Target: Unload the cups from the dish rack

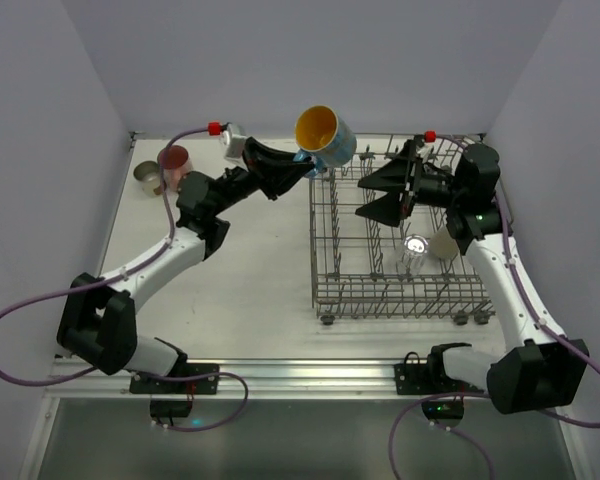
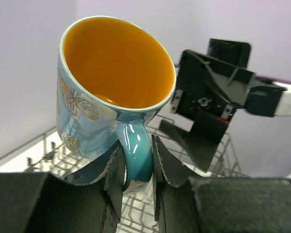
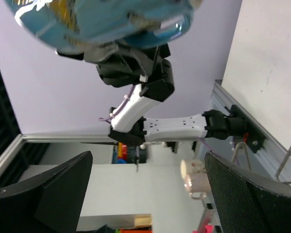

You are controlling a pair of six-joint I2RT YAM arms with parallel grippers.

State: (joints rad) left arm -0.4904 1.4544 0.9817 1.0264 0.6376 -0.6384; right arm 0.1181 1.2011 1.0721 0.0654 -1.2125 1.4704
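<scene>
Mug (image 2: 114,82), glossy blue outside with butterflies in gold and orange, is held in the air at the upper middle of the top view, above the upper left corner of the rack (image 1: 400,290). Its inside is a deep yellow-orange and its rim pale blue. It is tilted, with the mouth turned up toward the overhead camera. Its handle (image 2: 136,145) is clamped between the two fingers of the left gripper (image 2: 137,162), which are pressed against either side of it. The mug is held clear of the wire.

The right gripper (image 1: 378,196) is held over the upper part of the rack, just right of the mug, with its jaws spread wide and nothing between them. In the right wrist view the mug's blue underside is seen, blurred, at the top of the frame.

The rack, a grey wire basket with upright tines and small wheels, is placed at the right of the table (image 1: 250,280). A clear tumbler (image 1: 416,250) is seen inside it, toward its lower right. A pink cup (image 1: 174,160) and a tan cup (image 1: 147,178) are set side by side on the table at the upper left, well apart from the rack.
</scene>
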